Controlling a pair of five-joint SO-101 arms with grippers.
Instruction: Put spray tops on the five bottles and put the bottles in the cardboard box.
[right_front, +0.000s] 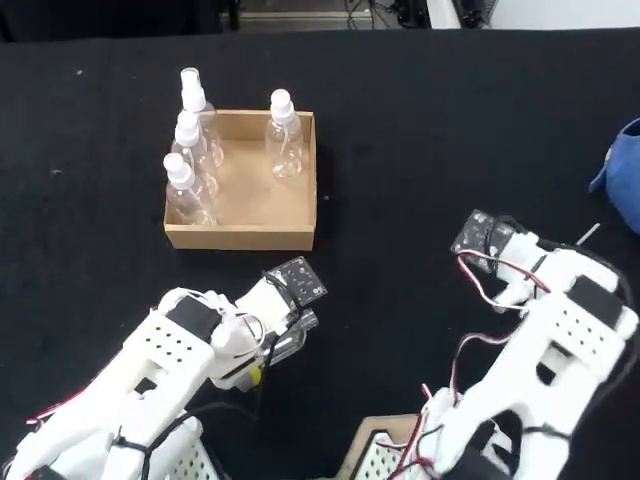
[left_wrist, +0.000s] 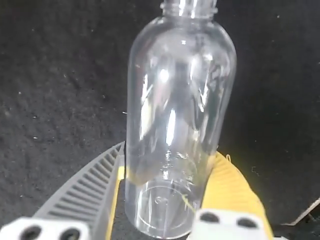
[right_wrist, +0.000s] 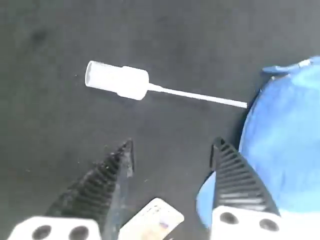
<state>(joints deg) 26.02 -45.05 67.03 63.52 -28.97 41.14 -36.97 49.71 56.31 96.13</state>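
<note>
Clamped at its lower body between the fingers (left_wrist: 95, 185) of the left gripper (left_wrist: 170, 155): one clear bottle (left_wrist: 175, 120), open-necked with no spray top, held above the black surface (right_front: 420, 130) just in front of the cardboard box (right_front: 240, 238). Neck cut off at the edge of the left wrist view; in the high view visible, sticking out past the gripper.

Lying flat on the surface ahead of the right gripper (right_wrist: 172, 155): one loose spray top (right_wrist: 120, 81), white, its thin dip tube reaching to the rim of a blue object (right_wrist: 285, 140). Fingers (right_wrist: 105, 185) there spread wide, gripping nothing, apart from the top. Blue object cut off by the frame, not identifiable.

Standing in the box: four capped bottles (right_front: 283, 130), three in a row along one side wall and one by the opposite wall. Rearmost of the three right at the back corner; cannot tell whether inside or just behind the wall.

Beyond the surface's far edge: cables (right_front: 400, 12) and a pale strip of room.

Counted: five bottles, one loose top, one box.
</note>
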